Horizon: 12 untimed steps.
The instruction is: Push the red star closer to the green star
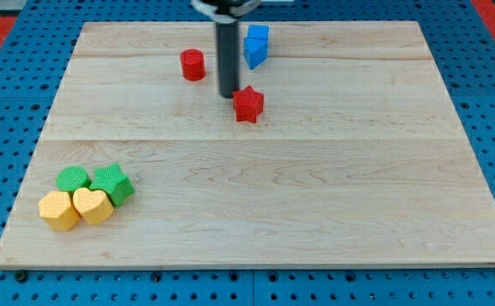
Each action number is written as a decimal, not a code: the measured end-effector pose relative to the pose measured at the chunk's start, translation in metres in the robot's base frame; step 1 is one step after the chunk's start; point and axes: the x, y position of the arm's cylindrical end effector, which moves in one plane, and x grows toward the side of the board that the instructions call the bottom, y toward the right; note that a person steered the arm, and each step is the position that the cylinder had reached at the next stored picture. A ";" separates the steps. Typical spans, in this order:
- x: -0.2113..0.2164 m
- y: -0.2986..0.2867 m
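Observation:
The red star lies on the wooden board near the view's top centre. My tip stands just left of and slightly above the red star, close to touching it. The green star sits at the view's lower left, far from the red star. It is packed against a green cylinder.
A yellow hexagon and a yellow heart sit below the green blocks. A red cylinder lies left of my rod. A blue block lies right of the rod near the top edge.

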 end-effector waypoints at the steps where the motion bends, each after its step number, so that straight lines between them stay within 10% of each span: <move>1: 0.001 -0.002; 9: 0.017 0.128; 11: 0.086 0.002; 12: 0.093 0.034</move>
